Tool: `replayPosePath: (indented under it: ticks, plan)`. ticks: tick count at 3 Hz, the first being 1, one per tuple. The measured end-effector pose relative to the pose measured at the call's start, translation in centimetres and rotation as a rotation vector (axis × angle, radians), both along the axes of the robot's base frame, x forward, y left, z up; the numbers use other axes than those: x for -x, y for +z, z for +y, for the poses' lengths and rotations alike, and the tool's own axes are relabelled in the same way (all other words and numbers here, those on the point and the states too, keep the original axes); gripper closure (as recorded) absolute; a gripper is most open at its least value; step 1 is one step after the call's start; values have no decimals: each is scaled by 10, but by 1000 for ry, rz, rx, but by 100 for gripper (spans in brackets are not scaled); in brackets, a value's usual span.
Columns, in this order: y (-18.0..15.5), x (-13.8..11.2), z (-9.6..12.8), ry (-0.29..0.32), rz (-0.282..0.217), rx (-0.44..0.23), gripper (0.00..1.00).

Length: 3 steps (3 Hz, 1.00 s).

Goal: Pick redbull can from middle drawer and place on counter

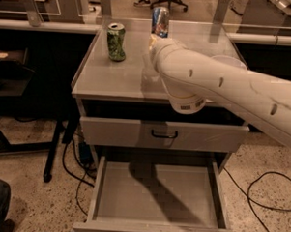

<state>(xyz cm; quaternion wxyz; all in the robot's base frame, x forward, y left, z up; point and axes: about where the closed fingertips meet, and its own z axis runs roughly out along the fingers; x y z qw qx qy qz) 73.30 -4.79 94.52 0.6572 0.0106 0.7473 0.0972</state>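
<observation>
The redbull can, blue and silver, stands upright at the end of my arm, over the far middle of the counter. My gripper is shut on the can's lower part; the pale wrist hides the can's base, so I cannot tell whether it touches the counter. The middle drawer is pulled out wide below, its grey floor bare.
A green patterned can stands on the counter's far left. A white bowl on the right is mostly hidden by my arm. A shut drawer front with a dark loop handle sits above the open drawer. Cables lie on the floor.
</observation>
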Motion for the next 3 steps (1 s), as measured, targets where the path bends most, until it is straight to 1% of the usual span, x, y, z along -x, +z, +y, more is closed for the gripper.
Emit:
replayPosePath:
  ticks: [1, 2, 3]
  plan:
    - [-8, 6, 14, 91, 53, 16, 100]
    - [-23, 10, 27, 162, 104, 32, 100]
    - [-50, 9, 38, 214, 167, 44, 100]
